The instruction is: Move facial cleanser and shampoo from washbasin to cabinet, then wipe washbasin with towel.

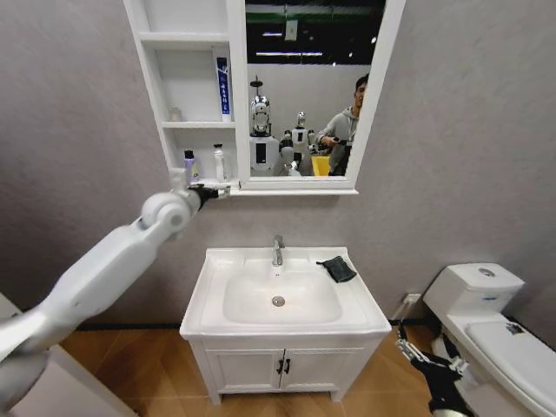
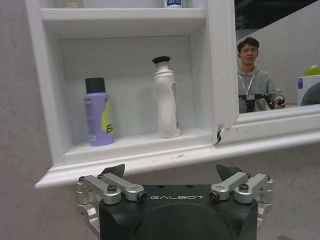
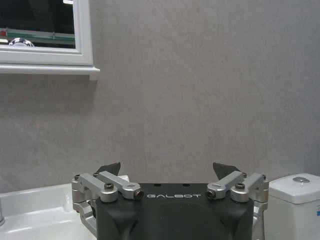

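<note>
left hand [image 2: 172, 172] fingers apart, empty, just outside cabinet [image 2: 125, 157] bottom ledge; right hand [image 3: 170, 170] apart, low by washbasin [image 1: 365, 304].

You've got purple bottle [image 2: 99, 113] & white bottle [image 2: 166, 99] upright on cabinet [image 1: 153, 82] bottom shelf; dark towel [image 1: 338, 268] on washbasin [image 1: 201, 300] rim by tap.

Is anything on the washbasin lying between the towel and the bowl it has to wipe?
Nothing visible: the towel lies on the washbasin rim to the right of the tap, right beside the bare bowl.
</note>
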Motion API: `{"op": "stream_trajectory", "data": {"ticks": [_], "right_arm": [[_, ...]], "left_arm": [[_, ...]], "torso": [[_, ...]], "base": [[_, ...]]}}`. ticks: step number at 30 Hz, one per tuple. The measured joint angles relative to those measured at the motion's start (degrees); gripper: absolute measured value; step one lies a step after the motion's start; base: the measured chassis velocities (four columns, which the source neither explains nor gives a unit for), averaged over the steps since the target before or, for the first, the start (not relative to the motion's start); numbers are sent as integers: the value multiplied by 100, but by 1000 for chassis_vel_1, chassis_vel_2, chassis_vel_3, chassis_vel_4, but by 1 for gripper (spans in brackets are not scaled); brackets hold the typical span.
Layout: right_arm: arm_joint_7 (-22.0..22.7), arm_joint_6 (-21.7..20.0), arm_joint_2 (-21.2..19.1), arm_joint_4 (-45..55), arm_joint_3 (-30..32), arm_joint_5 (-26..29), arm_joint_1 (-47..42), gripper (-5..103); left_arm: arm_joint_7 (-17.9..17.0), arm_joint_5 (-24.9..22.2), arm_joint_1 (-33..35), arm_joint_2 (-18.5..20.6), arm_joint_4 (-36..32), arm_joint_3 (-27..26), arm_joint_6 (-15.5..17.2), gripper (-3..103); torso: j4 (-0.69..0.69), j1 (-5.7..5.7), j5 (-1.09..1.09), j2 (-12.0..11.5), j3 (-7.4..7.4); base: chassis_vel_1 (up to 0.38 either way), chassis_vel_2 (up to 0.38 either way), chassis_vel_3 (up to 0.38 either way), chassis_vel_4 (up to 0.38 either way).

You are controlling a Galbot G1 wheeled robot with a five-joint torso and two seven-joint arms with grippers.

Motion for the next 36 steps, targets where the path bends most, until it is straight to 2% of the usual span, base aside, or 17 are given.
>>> {"op": "stream_trajectory", "data": {"ticks": [1, 3, 4, 6, 7, 9, 10, 11, 13, 14, 16, 17, 19, 21, 22, 27, 36], "right_arm": [[0, 0, 0, 0, 0, 0, 0, 100], [-11, 25, -15, -55, 48, 87, 94, 100], [-11, 25, -15, -55, 48, 87, 94, 100], [-42, 16, -19, -89, 93, 111, 85, 100], [-42, 16, -19, -89, 93, 111, 85, 100], [-52, -5, -31, -135, 141, 58, 57, 100], [-52, -5, -31, -135, 141, 58, 57, 100], [-52, -90, -69, -160, 160, 22, 74, 100], [-51, -313, -145, -167, 158, 20, 118, 100], [-51, -313, -145, -167, 158, 20, 118, 100], [-83, -546, -235, -169, 114, 28, 138, 100], [-83, -546, -235, -169, 114, 28, 138, 100], [-246, -784, -351, -138, 60, 124, 114, 100], [-315, -839, -377, -119, 58, 150, 110, 100], [-579, -1010, -477, -33, 53, 283, 103, 100], [-813, -1104, -614, 55, 44, 389, 153, 100], [-819, -814, -688, 14, 22, 231, 320, 100]], "left_arm": [[0, 0, 0, 0, 0, 0, 0, 100], [561, 782, 1909, 285, -378, -1078, -452, 100], [561, 782, 1909, 285, -378, -1078, -452, 100], [776, 1449, 3586, 57, -591, -2129, -800, 100], [776, 1449, 3586, 57, -591, -2129, -800, 100], [950, 2073, 5011, -436, -791, -2826, -1065, 100], [950, 2073, 5011, -436, -791, -2826, -1065, 100], [1165, 2526, 5742, -824, -895, -3191, -1204, 100], [1484, 3165, 6547, -1524, -1033, -3614, -1438, 100], [1484, 3165, 6547, -1524, -1033, -3614, -1438, 100], [1695, 3634, 7227, -2279, -1222, -3877, -1671, 100], [1695, 3634, 7227, -2279, -1222, -3877, -1671, 100], [1765, 4008, 7825, -2868, -1499, -3956, -1864, 100], [1767, 4071, 7930, -2958, -1561, -3966, -1886, 100], [1802, 4339, 8314, -3262, -1817, -4053, -2023, 100], [1849, 4527, 8696, -3455, -2332, -4360, -2156, 100], [1871, 3844, 8879, -3093, -3052, -5035, -1830, 100]], "torso": [[0, 0, 0, 0, 0], [1, 0, -4, 0, 1], [1, 0, -4, 0, 1], [-1, 0, 2, 0, 0], [-1, 0, 2, 0, 0], [-9, 0, 0, 0, 0], [-9, 0, 0, 0, 0], [-5, 0, 2, 0, 1], [0, 0, 1, 0, 0], [0, 0, 1, 0, 0], [0, -1, 2, 0, 0], [0, -1, 2, 0, 0], [-4, -1, 4, 1, 0], [-6, -1, 4, 1, 1], [-4, 0, 2, 1, 1], [-3, 0, 3, 0, 1], [-5, 1, 2, 0, 2]], "base": [[0, 0, 0, 0], [0, 0, 0, 0], [0, 0, 0, 0], [0, 0, 0, 0], [0, 0, 0, 0], [0, 0, 0, 0], [0, 0, 0, 0], [0, 0, 0, 0], [0, 0, 0, 0], [0, 0, 0, 0], [0, 0, 0, 0], [0, 0, 0, 0], [0, 0, 0, 0], [0, 0, 0, 0], [0, 0, 0, 0], [0, 0, 0, 0], [0, 0, 0, 0]]}}
